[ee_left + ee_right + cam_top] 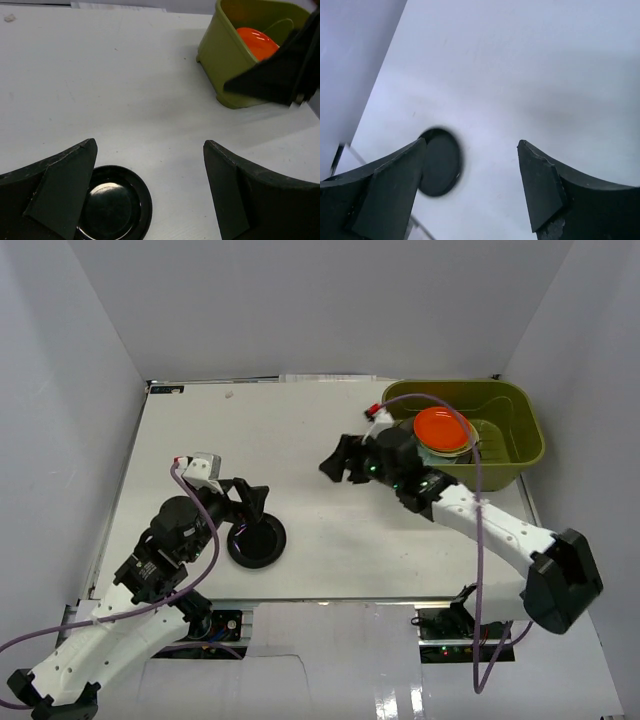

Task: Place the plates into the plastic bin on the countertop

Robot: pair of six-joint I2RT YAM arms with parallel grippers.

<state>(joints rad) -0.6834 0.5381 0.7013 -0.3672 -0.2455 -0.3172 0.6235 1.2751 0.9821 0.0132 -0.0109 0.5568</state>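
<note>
Bench (300, 430) carries a green bin (530, 445) far right, its near corner hidden by the right arm (480, 515), an orange plate (442, 428) topping dishes barely visible inside; black plate (258, 545) lies partly masked by the released left tool (245, 508); right tool (342, 465) gapes empty between.

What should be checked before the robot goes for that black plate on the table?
1. Left jaws open: ok, spread wide with nothing between them.
2. Left jaws centred over the glossy black plate: not ok; in the left wrist view the plate sits off to one side, partly behind one finger.
3. Right jaws empty: ok, open and holding nothing.
4. Path to the olive-green bin free: not ok; the right arm reaches across between plate and bin.
5. Room in the bin: ok; the orange-red plate tops a stack, with bare floor beside it.
</note>
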